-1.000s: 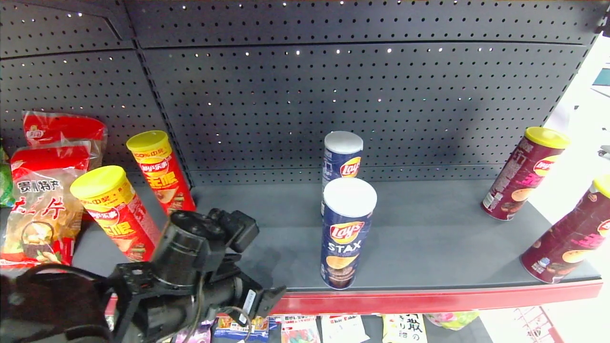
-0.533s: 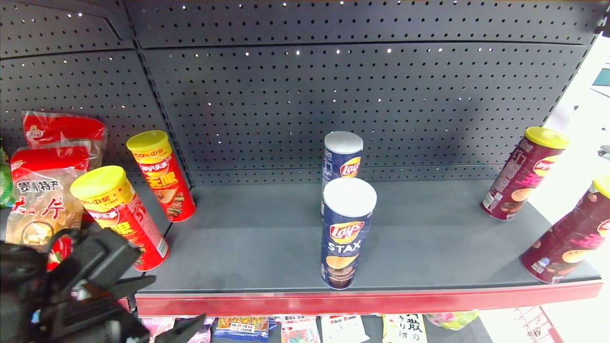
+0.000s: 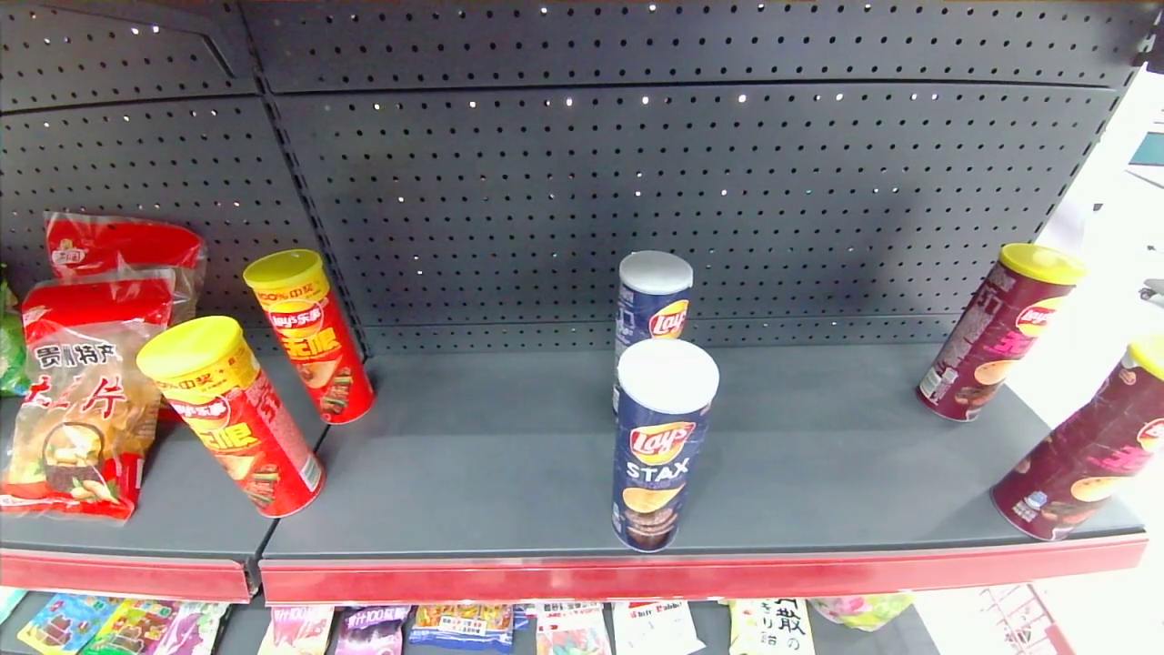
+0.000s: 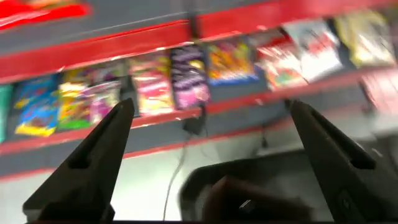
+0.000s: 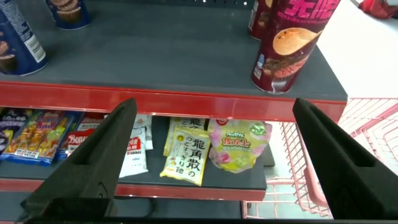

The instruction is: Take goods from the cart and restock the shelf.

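On the grey shelf (image 3: 509, 455) stand two red cans with yellow lids (image 3: 227, 414), two blue cans with white lids (image 3: 662, 441) and two maroon cans with yellow lids (image 3: 1000, 332). My left gripper (image 4: 209, 104) is open and holds nothing; it faces a lower shelf of snack packets (image 4: 186, 78). My right gripper (image 5: 214, 102) is also open and holds nothing. It faces the shelf's red front edge (image 5: 186, 99), with a maroon can (image 5: 289, 43) and a blue can (image 5: 15, 37) beyond it.
Red snack bags (image 3: 82, 382) stand at the shelf's left end. Packets (image 5: 186, 152) lie on the shelf below. A red wire cart (image 5: 367, 155) is to the right. Bare shelf lies between the red and blue cans and between the blue and maroon cans.
My left arm, which stood before the red cans a second ago, has pulled back up and to the left, out of the head view. The cans have not moved.
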Robot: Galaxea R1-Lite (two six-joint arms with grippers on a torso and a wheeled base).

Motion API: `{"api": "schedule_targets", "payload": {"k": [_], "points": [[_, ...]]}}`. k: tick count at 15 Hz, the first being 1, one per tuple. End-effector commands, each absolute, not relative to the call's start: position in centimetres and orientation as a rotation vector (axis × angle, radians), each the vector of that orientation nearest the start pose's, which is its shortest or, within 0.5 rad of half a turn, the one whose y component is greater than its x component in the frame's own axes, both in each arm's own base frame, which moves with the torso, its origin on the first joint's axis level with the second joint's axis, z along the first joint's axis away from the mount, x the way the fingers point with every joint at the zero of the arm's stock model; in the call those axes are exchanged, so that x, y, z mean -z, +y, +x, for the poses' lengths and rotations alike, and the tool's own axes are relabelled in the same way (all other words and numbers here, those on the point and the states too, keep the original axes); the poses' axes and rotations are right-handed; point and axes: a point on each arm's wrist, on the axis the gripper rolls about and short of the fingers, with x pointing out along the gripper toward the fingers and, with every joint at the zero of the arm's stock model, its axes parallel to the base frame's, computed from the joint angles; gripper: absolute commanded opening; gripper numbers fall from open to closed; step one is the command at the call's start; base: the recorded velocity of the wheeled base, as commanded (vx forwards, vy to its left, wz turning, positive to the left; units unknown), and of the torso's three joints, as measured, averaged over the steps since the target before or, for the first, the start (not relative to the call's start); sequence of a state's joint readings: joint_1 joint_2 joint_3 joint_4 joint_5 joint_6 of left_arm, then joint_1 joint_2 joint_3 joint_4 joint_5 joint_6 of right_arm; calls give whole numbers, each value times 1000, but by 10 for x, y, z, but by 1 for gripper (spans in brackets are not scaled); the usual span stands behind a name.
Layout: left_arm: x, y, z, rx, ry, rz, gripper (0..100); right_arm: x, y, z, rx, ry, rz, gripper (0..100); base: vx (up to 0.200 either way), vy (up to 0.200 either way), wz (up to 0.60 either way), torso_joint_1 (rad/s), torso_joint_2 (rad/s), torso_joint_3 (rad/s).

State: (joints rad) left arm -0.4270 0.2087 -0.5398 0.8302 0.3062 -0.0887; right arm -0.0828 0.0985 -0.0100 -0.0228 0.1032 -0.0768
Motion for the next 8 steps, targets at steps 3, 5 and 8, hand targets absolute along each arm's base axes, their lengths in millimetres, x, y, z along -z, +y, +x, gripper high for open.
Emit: {"api": "schedule_targets", "payload": {"k": [3, 5, 8], "points": [[-106, 33, -72, -94, 331, -14, 100, -80, 3, -15, -20, 76, -64, 100, 0, 0, 0, 0, 0, 0], [-100, 29, -55, -166, 233, -80, 100, -80, 3, -15, -27, 76, -64, 100, 0, 0, 0, 0, 0, 0], [-89, 22, -35, -151, 109, -80, 100, -79, 1, -15, -189, 78, -56, 100, 0, 0, 0, 0, 0, 0]]}}
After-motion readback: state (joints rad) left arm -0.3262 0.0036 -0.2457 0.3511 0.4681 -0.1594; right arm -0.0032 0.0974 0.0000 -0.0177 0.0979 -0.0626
